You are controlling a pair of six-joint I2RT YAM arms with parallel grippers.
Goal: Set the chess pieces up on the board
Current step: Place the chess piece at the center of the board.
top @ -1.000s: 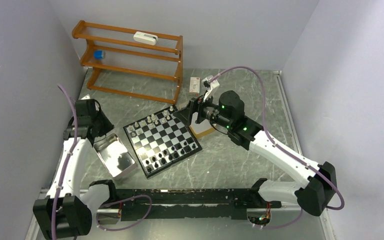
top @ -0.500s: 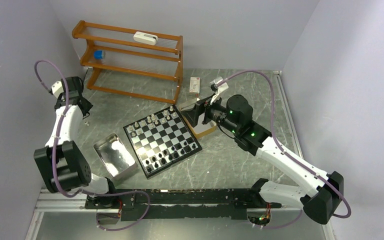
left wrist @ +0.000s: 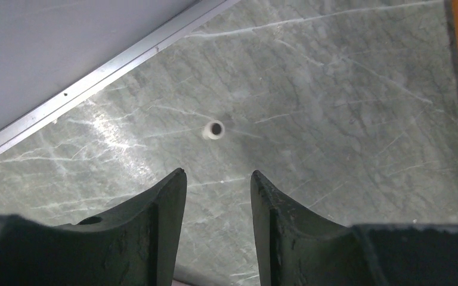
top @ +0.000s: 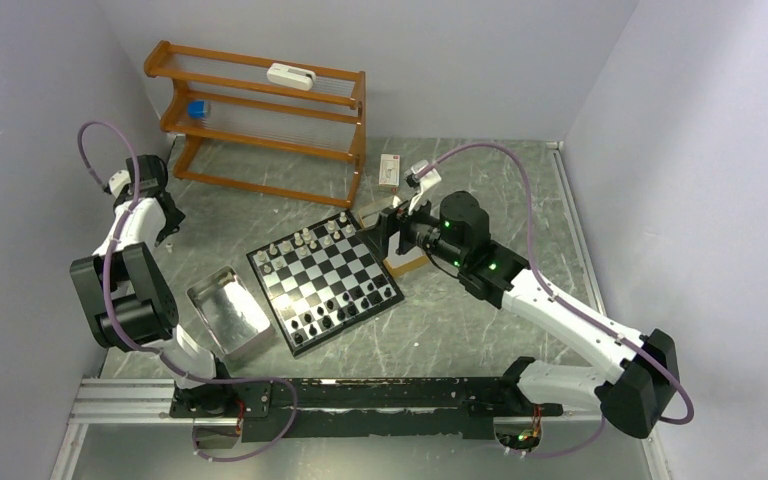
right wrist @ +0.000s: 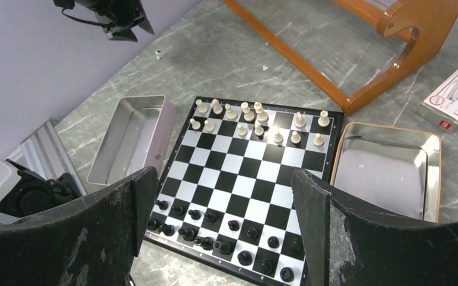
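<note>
The left gripper (left wrist: 217,174) is partly open and empty above the table (left wrist: 334,89), with 1 stray cream piece (left wrist: 214,129) lying just beyond its fingertips. The right gripper (right wrist: 223,174) gapes wide and empty over the board (right wrist: 247,202). On it, cream pieces (right wrist: 256,119) crowd the far rows and black pieces (right wrist: 214,229) the near ones.

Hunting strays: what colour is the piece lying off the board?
Cream-white piece; best in left wrist view.

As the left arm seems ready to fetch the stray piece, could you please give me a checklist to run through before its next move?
1. Stray white piece in view on the table: ok.
2. Left gripper open and empty: ok.
3. Piece between its fingers: not ok, it lies ahead of them.
4. Right gripper open, empty, above the board: ok.
5. Free square for the piece: cannot tell.
</note>
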